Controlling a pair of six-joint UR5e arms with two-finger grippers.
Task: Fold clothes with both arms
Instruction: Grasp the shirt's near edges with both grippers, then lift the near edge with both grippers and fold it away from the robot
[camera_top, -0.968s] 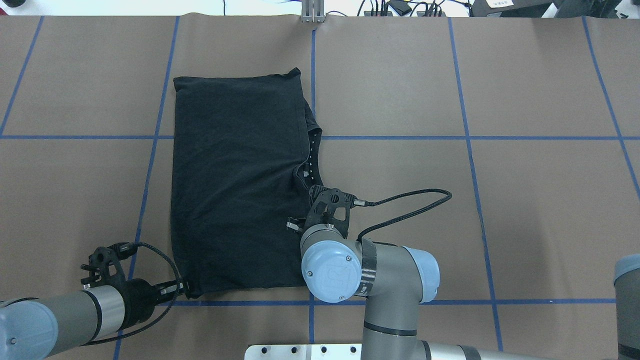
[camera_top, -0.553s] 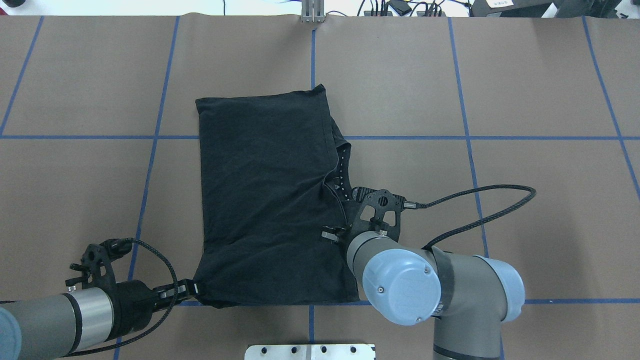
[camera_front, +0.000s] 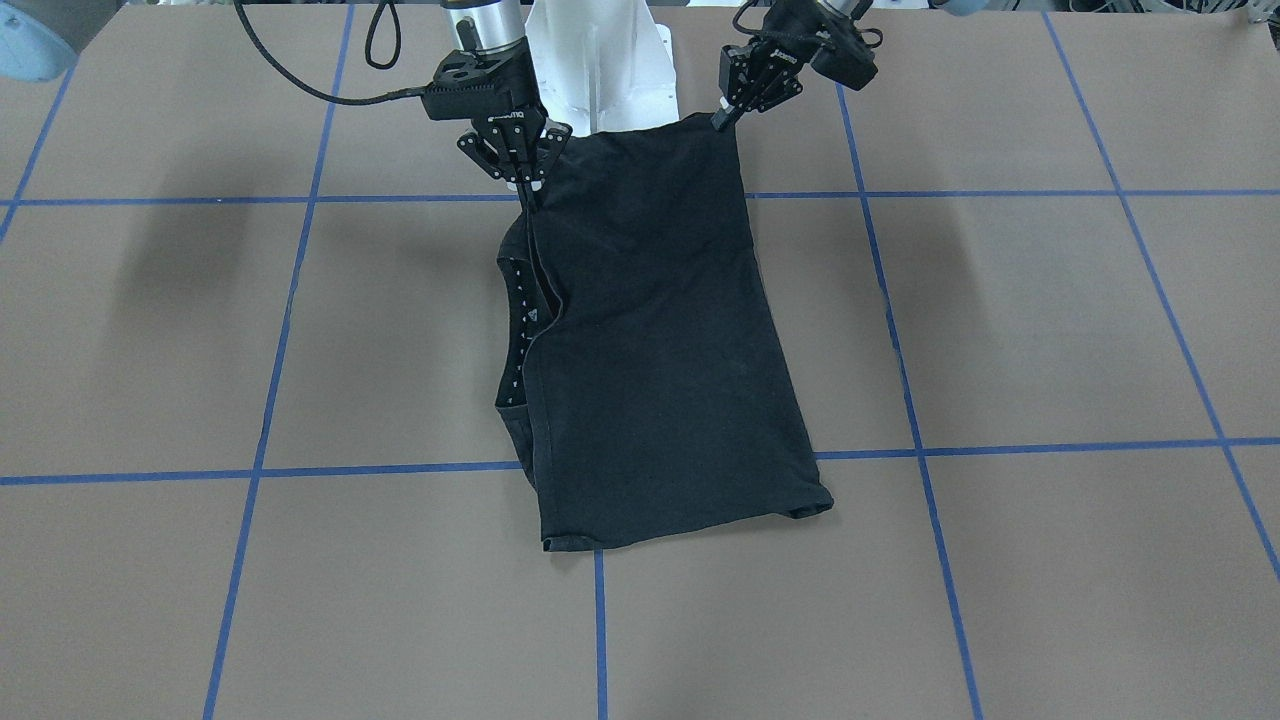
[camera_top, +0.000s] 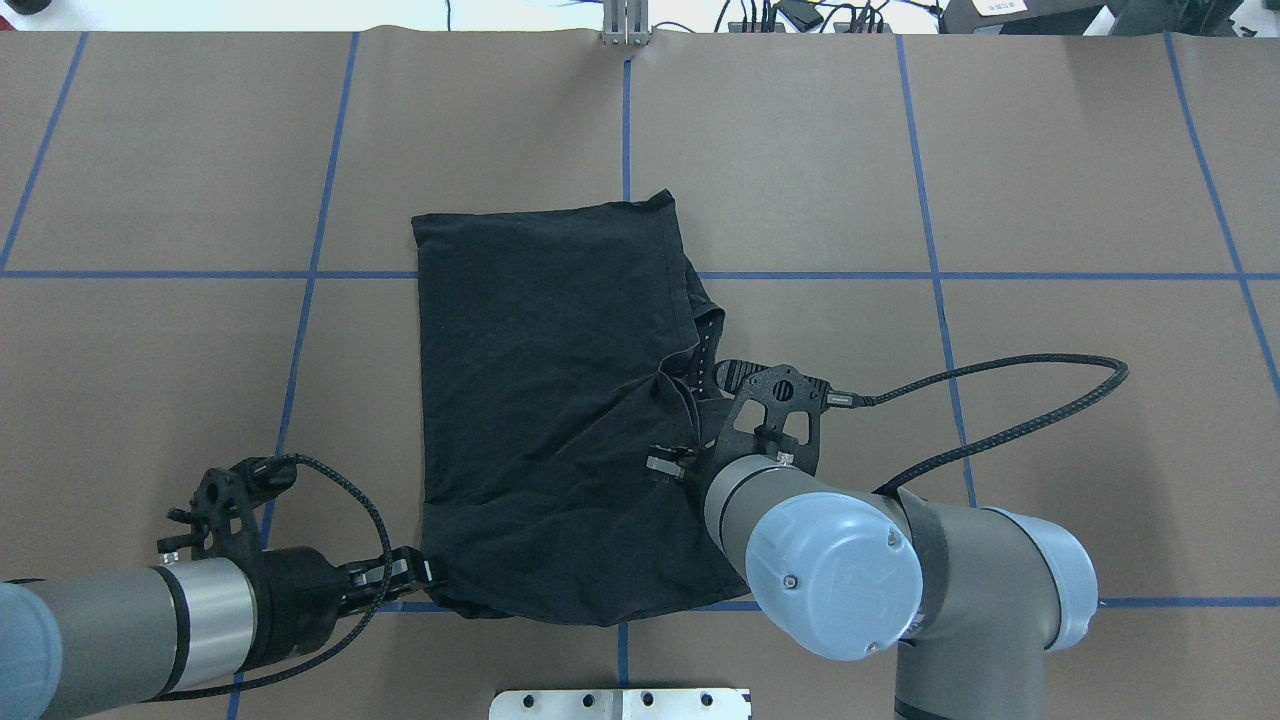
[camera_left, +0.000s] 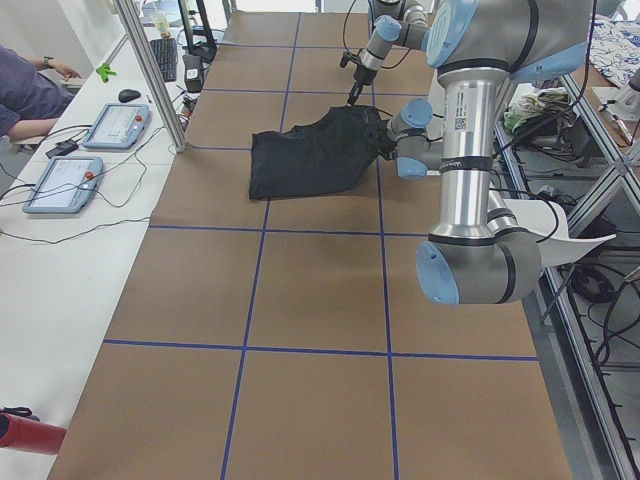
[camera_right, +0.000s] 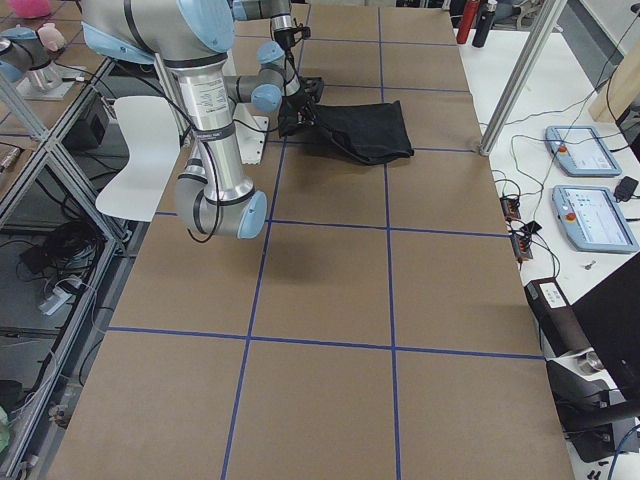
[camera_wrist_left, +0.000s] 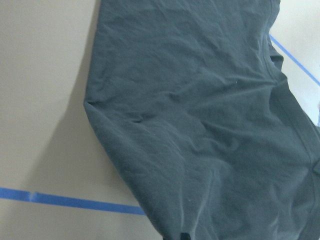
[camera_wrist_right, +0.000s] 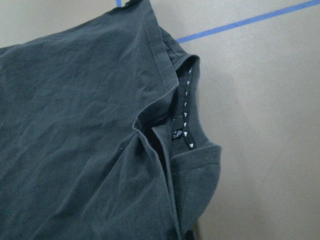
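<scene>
At top of front view, left end effector (camera_front: 722, 118) and right end effector (camera_front: 530, 188) each clamp the T-shirt (camera_front: 650, 330) edge; its length runs down-frame.

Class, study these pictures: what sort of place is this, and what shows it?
Probably a robotics lab: a left arm and right arm handle a black T-shirt on a table gridded with blue tape, with control tablets on a side bench.

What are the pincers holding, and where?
Both hold the black T-shirt: left pincer at a corner by the robot, right pincer beside the collar.
</scene>
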